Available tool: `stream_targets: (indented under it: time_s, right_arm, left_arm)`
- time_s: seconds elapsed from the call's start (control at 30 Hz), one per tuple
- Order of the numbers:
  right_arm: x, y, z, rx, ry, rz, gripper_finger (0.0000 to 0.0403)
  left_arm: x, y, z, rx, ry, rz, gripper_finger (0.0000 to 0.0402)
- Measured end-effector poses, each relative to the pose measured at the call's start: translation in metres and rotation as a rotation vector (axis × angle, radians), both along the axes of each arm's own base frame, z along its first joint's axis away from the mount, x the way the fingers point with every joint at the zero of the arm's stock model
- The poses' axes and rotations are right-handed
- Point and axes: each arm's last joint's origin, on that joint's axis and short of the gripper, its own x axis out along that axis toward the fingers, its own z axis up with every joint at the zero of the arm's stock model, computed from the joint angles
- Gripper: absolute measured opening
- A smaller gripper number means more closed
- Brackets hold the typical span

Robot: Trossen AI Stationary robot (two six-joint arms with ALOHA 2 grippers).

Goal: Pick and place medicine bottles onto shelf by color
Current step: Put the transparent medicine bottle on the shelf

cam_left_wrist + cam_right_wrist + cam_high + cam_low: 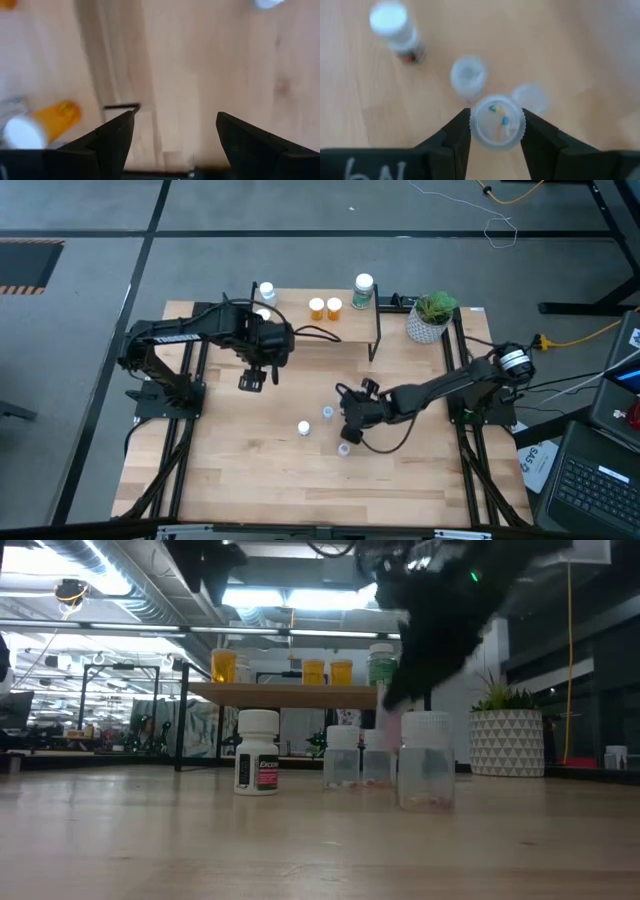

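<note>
**Clear bottle gripped, shelf run pending**

Bottle of clear plastic [497,122], with a few coloured pills visible inside, sat between the fingers of the right gripper [495,131], which were closed against its sides. From above, that right gripper [349,420] was low over the middle of the bench [260,480], with two more small clear bottles close by: one just to its left, one just in front of it [343,449]. A white bottle with a red-and-black label [257,752] stood a little way off to the left of them.

The shelf [290,693] stood at the far edge of the bench. On it were two orange bottles side by side [325,308], a larger green-labelled bottle [363,291] to their right, and two more bottles near the left end [266,292]. A white pot with a green plant [431,318] stood beside the shelf's right end.

The step in hand looked to be the pick of this clear bottle. Whether it had left the bench could not be told. The next move would likely call for a straight lift clear of the two neighbours, then letting the bottle go again on the bench.

The neighbours were close enough to be knocked over by a sideways drift. The shelf's black legs [378,332] and the left arm also lay near the path: the left gripper [251,380] hung in front of the shelf, fingers apart and holding nothing.
</note>
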Motion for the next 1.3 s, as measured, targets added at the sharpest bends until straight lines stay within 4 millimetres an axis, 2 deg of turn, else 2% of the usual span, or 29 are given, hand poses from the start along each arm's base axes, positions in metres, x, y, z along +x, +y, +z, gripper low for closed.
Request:
stream_targets:
  time_s: [0.13,0.27,0.37,0.43,0.57,0.7,0.8,0.93,1.2,1.3]
  right_arm:
    - [0.002,-0.016,0.046,-0.118,0.032,-0.042,0.0142]
    - [-0.001,-0.043,0.095,-0.297,0.067,-0.153,0.0142]
    - [0.0,-0.068,0.123,-0.338,0.073,-0.212,0.0142]
    - [0.0,-0.086,0.133,-0.333,0.076,-0.25,0.0142]
    - [-0.003,-0.126,0.133,-0.237,0.1,-0.31,0.0142]
    - [-0.011,-0.164,0.118,-0.156,0.147,-0.385,0.0142]
    - [-0.017,-0.183,0.108,-0.147,0.17,-0.43,0.0142]
    - [-0.017,-0.195,0.104,-0.097,0.13,-0.404,0.0142]
    - [-0.019,-0.213,0.106,-0.123,0.094,-0.418,0.0142]
    - [-0.022,-0.22,0.106,-0.126,0.092,-0.436,0.0165]
  left_arm:
    - [-0.005,0.006,0.003,0.032,0.0,0.029,0.0279]
    - [-0.007,0.014,0.005,0.033,-0.01,0.053,0.0279]
    - [-0.007,0.021,0.004,0.034,-0.012,0.079,0.0279]
    - [-0.008,0.025,0.004,0.034,-0.011,0.089,0.0279]
    - [-0.009,0.03,0.004,0.036,-0.016,0.103,0.0279]
    - [-0.009,0.032,0.004,0.035,-0.015,0.113,0.0279]
    - [-0.01,0.034,0.004,0.038,-0.012,0.11,0.0279]
    - [-0.01,0.034,0.004,0.039,-0.011,0.106,0.0279]
    - [-0.01,0.034,0.004,0.039,-0.011,0.105,0.0279]
    - [-0.01,0.034,0.004,0.039,-0.01,0.105,0.0279]
